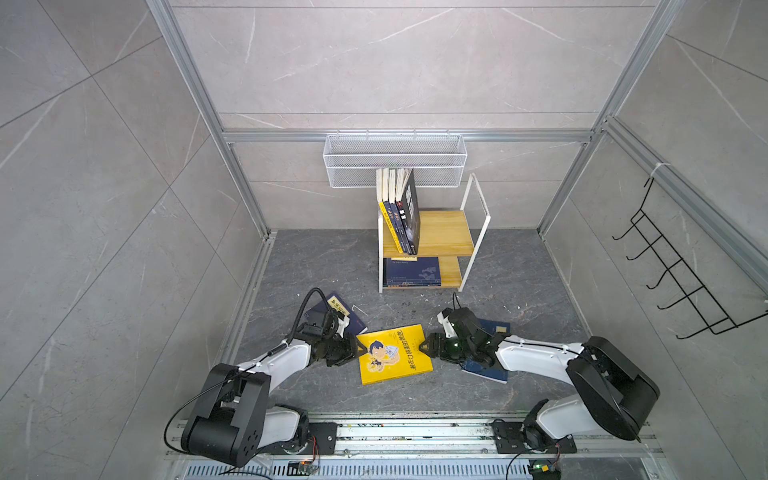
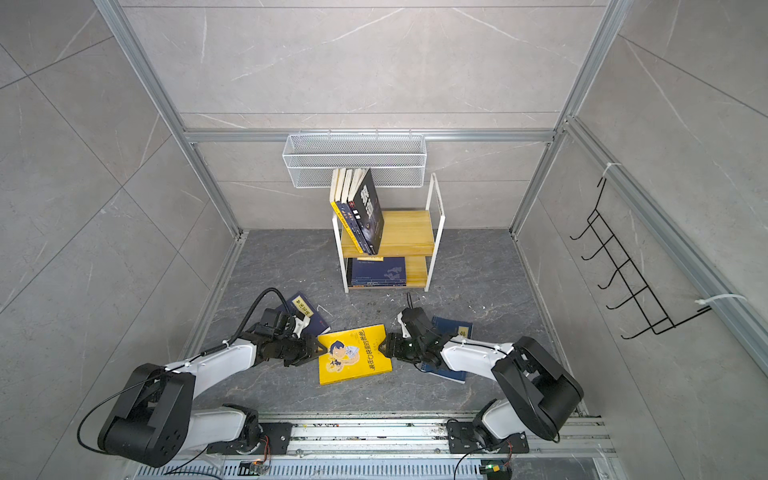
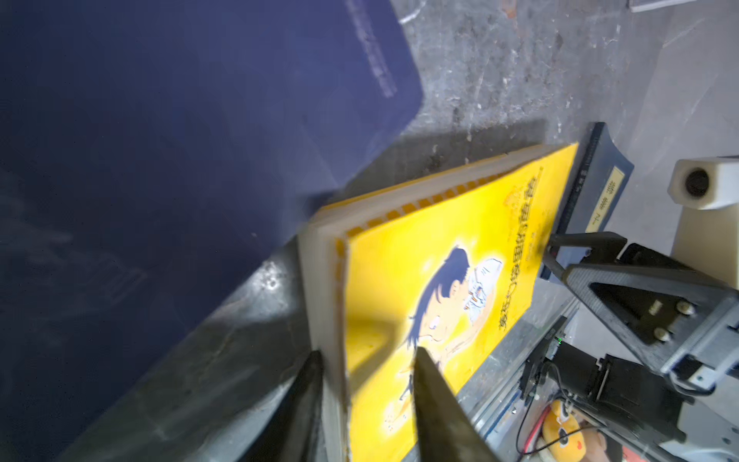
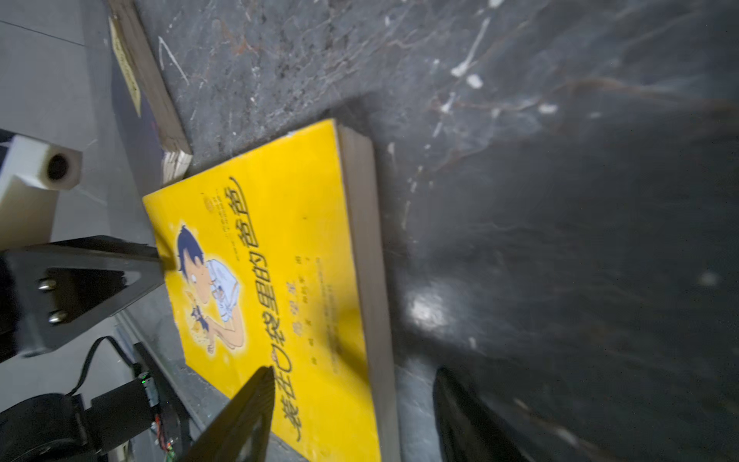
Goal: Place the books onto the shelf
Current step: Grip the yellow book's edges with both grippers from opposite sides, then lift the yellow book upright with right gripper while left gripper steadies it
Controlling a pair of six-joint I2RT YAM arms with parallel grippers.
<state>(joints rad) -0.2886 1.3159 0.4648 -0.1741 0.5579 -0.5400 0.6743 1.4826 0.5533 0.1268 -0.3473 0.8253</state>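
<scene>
A yellow cartoon-cover book (image 1: 395,355) (image 2: 353,355) lies on the dark floor between my two grippers. My left gripper (image 1: 360,350) (image 3: 368,356) straddles its page edge, open: one finger sits against the pages and the other hovers just over the cover. My right gripper (image 1: 423,348) (image 4: 352,374) is open wider around the opposite edge. One navy book (image 1: 338,309) lies partly under the left arm and another (image 1: 488,372) under the right arm. The shelf (image 1: 440,232) stands behind, with several books (image 1: 401,212) upright on its top board and a navy book (image 1: 411,272) flat on the lower board.
A white wire mesh basket (image 1: 395,160) hangs on the back wall just above the upright books. A black hook rack (image 1: 681,266) is on the right wall. Aluminium frame posts bound the floor, and the arms' base rail (image 1: 415,432) runs along the front.
</scene>
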